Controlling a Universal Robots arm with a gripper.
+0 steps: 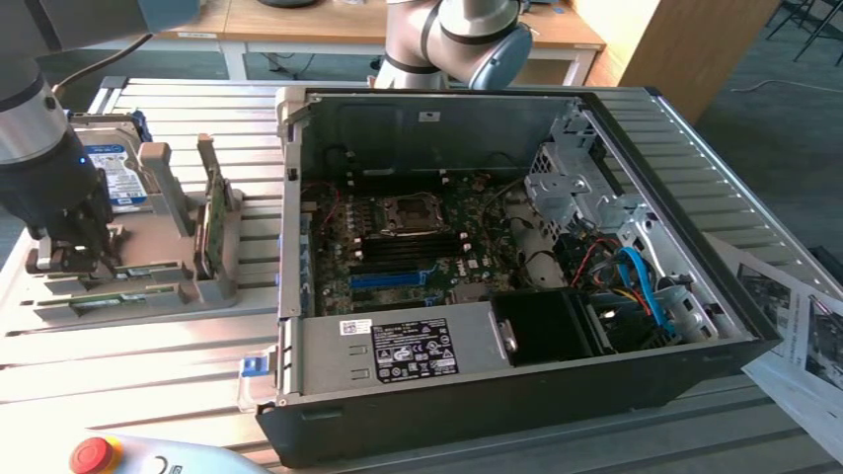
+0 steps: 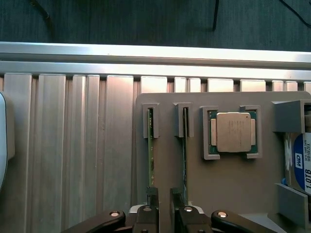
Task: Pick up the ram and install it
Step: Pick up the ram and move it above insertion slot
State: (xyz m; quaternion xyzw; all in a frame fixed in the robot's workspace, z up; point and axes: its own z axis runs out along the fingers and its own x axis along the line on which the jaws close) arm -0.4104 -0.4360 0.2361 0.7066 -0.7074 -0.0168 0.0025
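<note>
from the wrist view you look straight down on the grey holder (image 2: 228, 194) on the slatted desk (image 2: 73, 145). the ram (image 2: 151, 160) stands on edge in its slot, a second stick (image 2: 184, 160) just beside it, then a processor chip (image 2: 235, 132) and a hard drive (image 2: 301, 167). the gripper (image 2: 164, 191) sits low over the two sticks, fingers (image 2: 152, 204) a little apart with nothing between them. the exterior view gives you the open computer case (image 1: 527, 395), well apart from the holder on its left.
</note>
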